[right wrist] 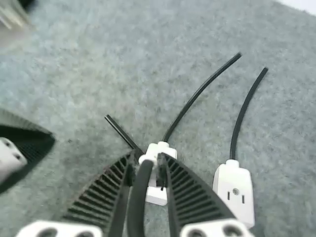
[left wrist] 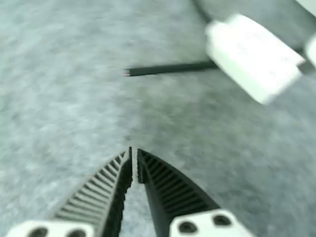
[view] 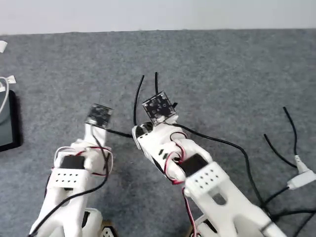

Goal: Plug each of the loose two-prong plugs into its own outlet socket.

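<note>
My right gripper (right wrist: 149,160) is shut on a white two-prong plug (right wrist: 154,150) and its black cord, low over the grey carpet. A white piece (right wrist: 157,195) lies directly beneath the plug; I cannot tell whether they are joined. Beside it lies a white outlet socket (right wrist: 235,190) on a black cable (right wrist: 245,110), slots facing up. My left gripper (left wrist: 133,154) is shut with nothing in it, hovering over the carpet near a blurred white block (left wrist: 253,55) and a black cable end (left wrist: 168,68). In the high view both arms (view: 74,173) (view: 177,153) stand close together, black cables (view: 137,98) running out ahead.
At the right edge lies another white connector (view: 302,177) with black cables (view: 276,153). A black flat device (view: 7,121) with a white cord sits at the left edge. Grey carpet (view: 232,74) stretches open toward the back.
</note>
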Tool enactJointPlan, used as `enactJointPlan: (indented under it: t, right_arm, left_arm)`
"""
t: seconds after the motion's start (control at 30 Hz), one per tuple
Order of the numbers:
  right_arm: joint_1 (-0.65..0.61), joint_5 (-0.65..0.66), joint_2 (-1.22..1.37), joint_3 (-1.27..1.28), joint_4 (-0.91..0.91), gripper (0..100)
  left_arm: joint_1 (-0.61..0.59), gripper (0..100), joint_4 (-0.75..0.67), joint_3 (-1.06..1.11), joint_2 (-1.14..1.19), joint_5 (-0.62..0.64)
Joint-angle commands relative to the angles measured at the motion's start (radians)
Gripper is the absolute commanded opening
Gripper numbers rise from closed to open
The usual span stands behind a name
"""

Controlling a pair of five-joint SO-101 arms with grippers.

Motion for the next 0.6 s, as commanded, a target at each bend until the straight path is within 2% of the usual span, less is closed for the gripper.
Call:
enactJointPlan:
  t: [0.0, 0.23, 0.57]
  right_arm:
    - [0.018, -0.009, 0.143, -0.095, -0.077, 0.9]
    - [0.048, 0.040, 0.369, -0.239, -0.085, 0.9]
    - [0.051, 0.037, 0.380, -0.262, -0.082, 0.9]
  left_arm:
    - [-0.032, 2, -0.035, -0.013, -0.023, 0.025]
    - [-0.034, 2, -0.037, -0.013, -0.023, 0.025]
    - [-0.032, 2, -0.038, -0.013, -0.023, 0.023]
